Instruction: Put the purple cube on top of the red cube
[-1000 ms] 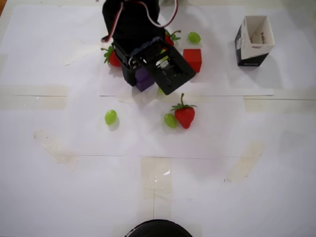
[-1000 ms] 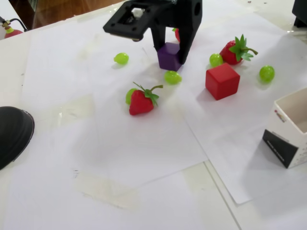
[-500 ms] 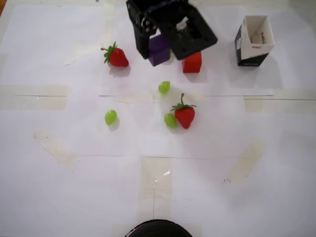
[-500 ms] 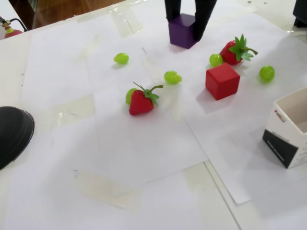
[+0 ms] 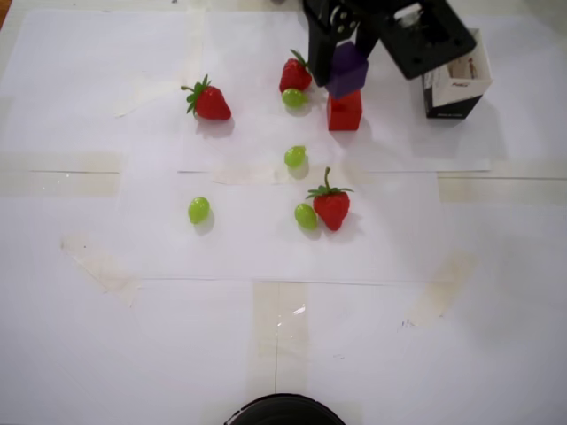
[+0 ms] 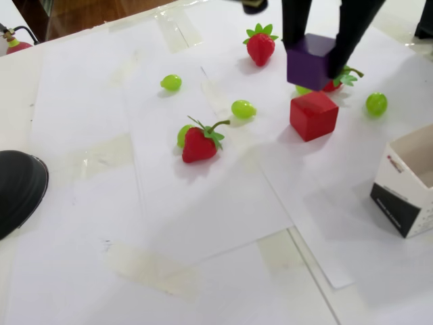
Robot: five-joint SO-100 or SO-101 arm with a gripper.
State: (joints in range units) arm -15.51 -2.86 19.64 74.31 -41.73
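Note:
My gripper is shut on the purple cube and holds it in the air, its two black fingers on either side of the cube. The red cube sits on the white paper just below and slightly in front of it in the fixed view. In the overhead view the purple cube hangs right above the red cube, with the gripper coming in from the top edge. The two cubes are apart, with a small gap between them.
Three strawberries and several green grapes lie scattered on the paper. One strawberry and a grape lie close left of the cubes. A small open box stands to their right. A dark round object sits at the table edge.

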